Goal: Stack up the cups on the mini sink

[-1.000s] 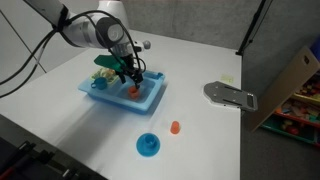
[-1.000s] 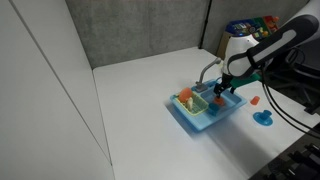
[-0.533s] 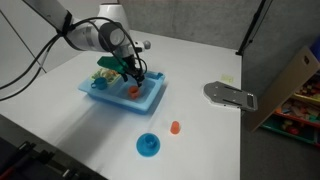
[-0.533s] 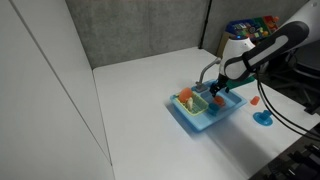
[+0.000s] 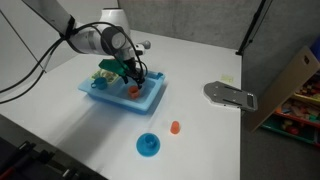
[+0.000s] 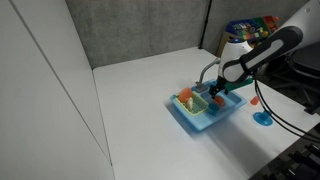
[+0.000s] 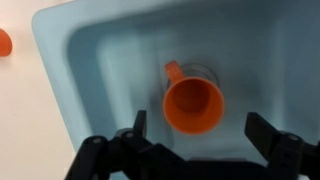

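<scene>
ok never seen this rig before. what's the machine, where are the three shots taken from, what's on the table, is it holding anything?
It is a single robot arm ending in a two-fingered pincer. Two pictures come from cameras standing outside the robot, at different spots; the third comes from a camera on the wrist, looking down past the pincer's fingers.

On the white table sits a light blue toy sink with a rack of colourful dishes. One small orange cup stands in the basin, right below the open pincer. A second orange cup stands on the table outside the sink, near a flat blue disc. A grey metal plate lies further off.

Nothing is held: in the wrist view the fingers stand apart on either side of the cup, not touching it.
</scene>
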You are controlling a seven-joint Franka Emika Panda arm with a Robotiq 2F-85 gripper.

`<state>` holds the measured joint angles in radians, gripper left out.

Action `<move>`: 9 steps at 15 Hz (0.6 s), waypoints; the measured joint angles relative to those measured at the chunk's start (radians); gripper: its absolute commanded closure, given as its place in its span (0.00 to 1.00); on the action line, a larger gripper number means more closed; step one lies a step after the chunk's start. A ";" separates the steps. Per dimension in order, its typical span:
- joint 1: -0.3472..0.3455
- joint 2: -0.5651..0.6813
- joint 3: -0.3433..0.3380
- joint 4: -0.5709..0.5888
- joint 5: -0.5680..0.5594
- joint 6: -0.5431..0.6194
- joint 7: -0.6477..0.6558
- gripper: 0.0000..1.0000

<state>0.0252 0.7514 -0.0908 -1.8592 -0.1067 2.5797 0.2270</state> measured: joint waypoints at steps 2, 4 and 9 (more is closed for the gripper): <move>0.000 0.012 0.000 0.004 0.000 0.001 0.000 0.00; 0.000 0.022 0.000 0.008 0.000 0.002 0.000 0.00; 0.000 0.044 -0.001 0.022 0.000 0.002 0.000 0.21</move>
<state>0.0256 0.7956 -0.0920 -1.8375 -0.1067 2.5821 0.2266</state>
